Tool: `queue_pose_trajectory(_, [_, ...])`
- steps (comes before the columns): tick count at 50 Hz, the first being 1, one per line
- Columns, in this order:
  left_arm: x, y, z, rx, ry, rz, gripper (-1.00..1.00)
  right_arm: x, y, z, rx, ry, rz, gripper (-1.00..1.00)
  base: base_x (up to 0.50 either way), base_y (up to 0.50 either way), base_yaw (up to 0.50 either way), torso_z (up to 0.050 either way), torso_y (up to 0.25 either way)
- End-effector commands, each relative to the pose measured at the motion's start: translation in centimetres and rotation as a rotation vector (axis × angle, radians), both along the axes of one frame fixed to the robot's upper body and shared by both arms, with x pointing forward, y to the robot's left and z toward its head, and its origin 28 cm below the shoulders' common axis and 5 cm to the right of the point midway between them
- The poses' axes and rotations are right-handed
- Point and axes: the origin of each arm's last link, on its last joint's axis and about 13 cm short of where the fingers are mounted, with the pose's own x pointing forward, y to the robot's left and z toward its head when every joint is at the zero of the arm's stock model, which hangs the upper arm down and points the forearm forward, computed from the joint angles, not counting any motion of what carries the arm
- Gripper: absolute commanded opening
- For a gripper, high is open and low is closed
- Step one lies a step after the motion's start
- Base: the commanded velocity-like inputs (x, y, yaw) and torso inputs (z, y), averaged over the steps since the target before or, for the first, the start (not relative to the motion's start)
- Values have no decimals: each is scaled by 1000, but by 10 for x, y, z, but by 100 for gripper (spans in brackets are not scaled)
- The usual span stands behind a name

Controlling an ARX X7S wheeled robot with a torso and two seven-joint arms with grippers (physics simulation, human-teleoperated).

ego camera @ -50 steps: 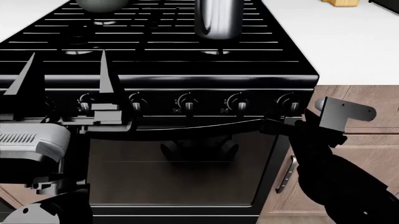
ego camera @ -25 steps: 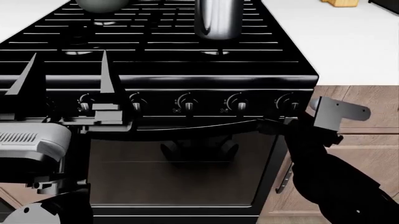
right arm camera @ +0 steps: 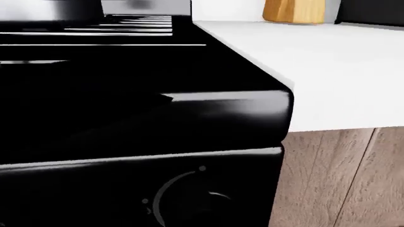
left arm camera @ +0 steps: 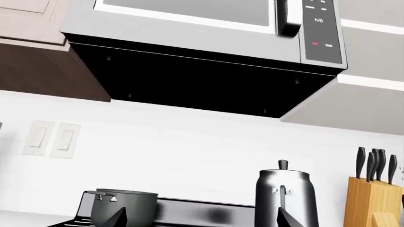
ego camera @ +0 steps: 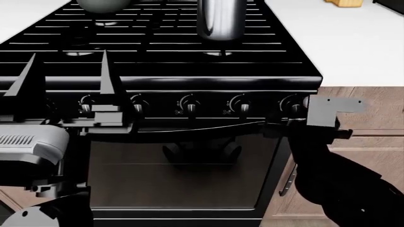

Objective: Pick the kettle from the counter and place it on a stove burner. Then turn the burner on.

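Kettle [ego camera: 220, 19] stands on the burner [ego camera: 218, 51]; your right hand [ego camera: 303, 124], grip unclear, nears the end knob [ego camera: 293, 105] to light it. Left hand [ego camera: 66, 85] waits open.

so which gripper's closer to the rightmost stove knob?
Right. The right gripper sits just beside the rightmost knob, which shows partly at the bottom of its wrist view. The left gripper is by the left-end knobs, open.

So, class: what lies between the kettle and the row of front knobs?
In the head view, only black grate bars over one stove burner separate the kettle from the knobs.
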Motion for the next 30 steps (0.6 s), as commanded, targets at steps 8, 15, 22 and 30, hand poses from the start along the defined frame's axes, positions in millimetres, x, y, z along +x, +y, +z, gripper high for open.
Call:
queue_pose_trajectory(8, [-1, 1, 1, -5, -2, -2, 100, 24, -9, -1, -225, 107, 30, -100, 19, 3, 15, 0, -8])
queue_pose_trajectory(15, [-1, 1, 1, -7, -1, -2, 100, 24, -8, 1, -316, 110, 15, -100, 18, 3, 16, 0, -8])
queue_pose_trajectory(22, [-1, 1, 1, -7, -1, -3, 100, 21, -10, 9, -399, 87, -15, -100, 16, 3, 14, 0, -6])
queue_pose_trajectory(30, [-1, 1, 1, -7, -3, -3, 100, 18, -10, 14, -473, 71, -32, -100, 14, 1, 11, -2, -7])
